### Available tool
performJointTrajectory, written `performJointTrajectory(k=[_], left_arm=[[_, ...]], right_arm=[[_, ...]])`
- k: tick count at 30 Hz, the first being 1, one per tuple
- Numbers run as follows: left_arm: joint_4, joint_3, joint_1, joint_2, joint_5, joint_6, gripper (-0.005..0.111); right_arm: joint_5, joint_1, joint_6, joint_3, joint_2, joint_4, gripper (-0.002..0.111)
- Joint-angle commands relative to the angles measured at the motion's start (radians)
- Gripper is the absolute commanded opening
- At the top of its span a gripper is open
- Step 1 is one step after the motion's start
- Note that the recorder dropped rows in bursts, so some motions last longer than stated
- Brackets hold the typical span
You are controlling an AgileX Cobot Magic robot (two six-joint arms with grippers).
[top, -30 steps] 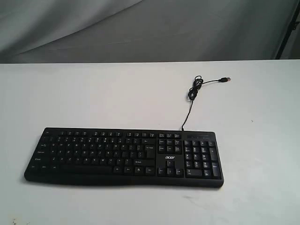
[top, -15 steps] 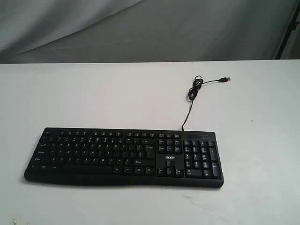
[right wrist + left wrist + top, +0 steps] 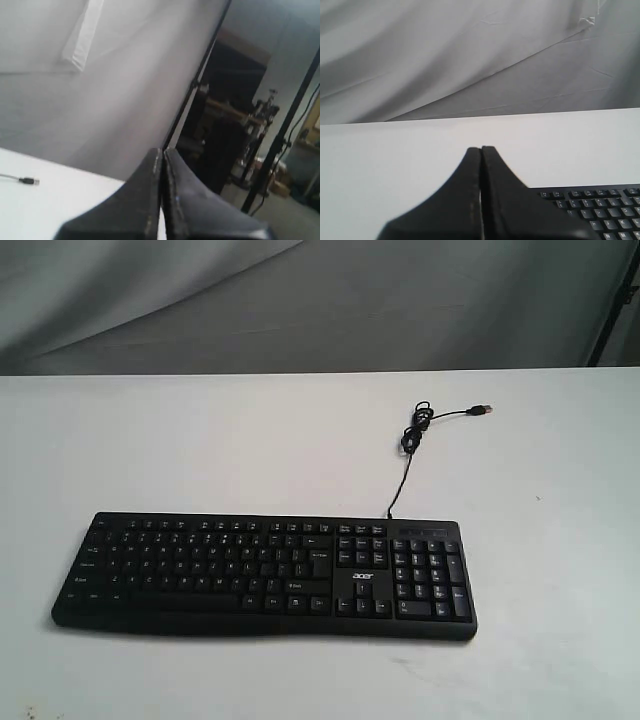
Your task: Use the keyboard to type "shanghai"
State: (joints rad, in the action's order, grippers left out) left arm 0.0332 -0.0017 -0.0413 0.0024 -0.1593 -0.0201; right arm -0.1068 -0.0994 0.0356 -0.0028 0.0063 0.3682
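Backdrop: A grey cloth point(image 3: 300, 300) hung behind the work surface and closed off the far side.
Table: The white table point(image 3: 200, 440) was flat and carried the keyboard towards its near edge.
Keyboard: The keyboard point(image 3: 265, 575) lay flat and square to the near edge, with the number pad to the right in the exterior view. This placement was judged to put the letter block within reach of both arms.
Left gripper: The left gripper point(image 3: 481, 150) had its jaws pressed together on nothing. It was held above the table with a corner of the keyboard just beside it. The closed jaws were judged to serve as one blunt tip for striking keys.
Right gripper: The right gripper point(image 3: 162, 150) likewise had its jaws together and empty. It was aimed off towards the room, not over the keys.
Cable: The cable point(image 3: 405, 465) ran from the keyboard's rear edge and was loosely looped, clear of the keys.
USB plug: The USB plug point(image 3: 483, 410) lay loose on the table, unconnected.
Progress: No key was touched, and typing was judged not begun.
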Motion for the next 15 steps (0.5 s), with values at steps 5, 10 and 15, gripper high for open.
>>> performJointTrajectory(k=[5, 10, 15], left_arm=[[-0.002, 0.002, 0.006, -0.002, 0.005, -0.003, 0.0], [-0.002, 0.002, 0.006, -0.002, 0.005, -0.003, 0.0], [-0.002, 0.002, 0.006, -0.002, 0.005, -0.003, 0.0]], right_arm=[[-0.392, -0.008, -0.243, 0.003, -0.006, -0.089, 0.0], [-0.664, -0.008, -0.65, 0.003, -0.006, -0.175, 0.0], [-0.56, -0.008, -0.706, -0.161, 0.016, -0.189, 0.0]])
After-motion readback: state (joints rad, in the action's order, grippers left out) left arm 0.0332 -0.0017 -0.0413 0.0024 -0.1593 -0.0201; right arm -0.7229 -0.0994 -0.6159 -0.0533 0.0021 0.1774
